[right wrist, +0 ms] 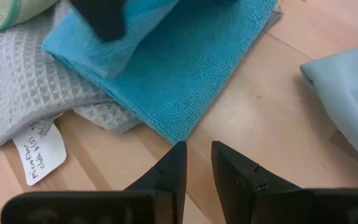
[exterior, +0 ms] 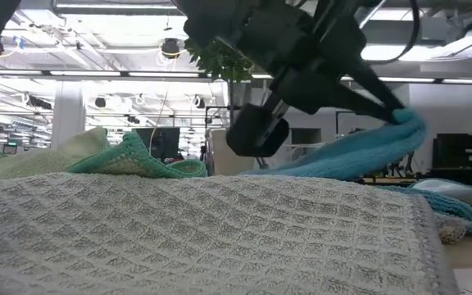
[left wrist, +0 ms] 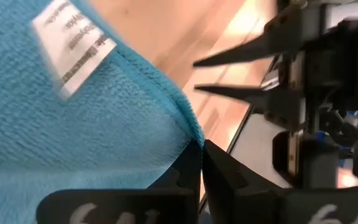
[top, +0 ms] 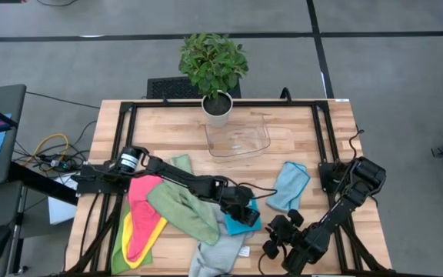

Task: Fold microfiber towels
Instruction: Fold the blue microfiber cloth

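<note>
Where left fingers [left wrist: 199, 163] meet, blue towel [left wrist: 73, 124] edge.

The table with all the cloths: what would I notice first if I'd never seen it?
Probably the left gripper, near the table's front middle, pinching the corner of a bright blue towel lifted off the wood. Next, the colourful heap on the left: a green towel draped over a pink towel. At the back edge, a leafy potted plant stands beside a clear tray.
</note>
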Available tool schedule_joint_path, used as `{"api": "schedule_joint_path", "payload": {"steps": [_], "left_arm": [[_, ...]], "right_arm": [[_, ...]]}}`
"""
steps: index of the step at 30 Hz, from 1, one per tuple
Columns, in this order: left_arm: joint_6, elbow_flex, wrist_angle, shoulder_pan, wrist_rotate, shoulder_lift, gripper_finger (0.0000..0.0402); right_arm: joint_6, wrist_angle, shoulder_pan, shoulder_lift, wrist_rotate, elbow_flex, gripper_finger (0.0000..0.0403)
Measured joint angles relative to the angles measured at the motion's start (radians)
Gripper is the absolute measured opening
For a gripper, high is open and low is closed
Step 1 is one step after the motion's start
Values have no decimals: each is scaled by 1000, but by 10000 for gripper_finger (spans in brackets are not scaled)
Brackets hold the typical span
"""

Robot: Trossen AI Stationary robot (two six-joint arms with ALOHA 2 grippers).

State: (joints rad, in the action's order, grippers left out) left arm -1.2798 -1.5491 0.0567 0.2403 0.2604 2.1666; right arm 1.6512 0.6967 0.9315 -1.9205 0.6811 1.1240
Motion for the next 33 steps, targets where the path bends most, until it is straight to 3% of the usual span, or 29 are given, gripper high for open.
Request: {"api": "schedule_joint_path", "payload": {"steps": [6,21,33], "left_arm": [[21,0,15,-3,-46,-3,0],[-2,-45,-29,8,-30,57,0],[75,-53,11,8,-127,60,0]], "right_arm": [[-2,2,0,0,-2,0,100],[-2,-1,-1,0,-2,0,100],[-2,-10,4,-1,-2,0,100]]}}
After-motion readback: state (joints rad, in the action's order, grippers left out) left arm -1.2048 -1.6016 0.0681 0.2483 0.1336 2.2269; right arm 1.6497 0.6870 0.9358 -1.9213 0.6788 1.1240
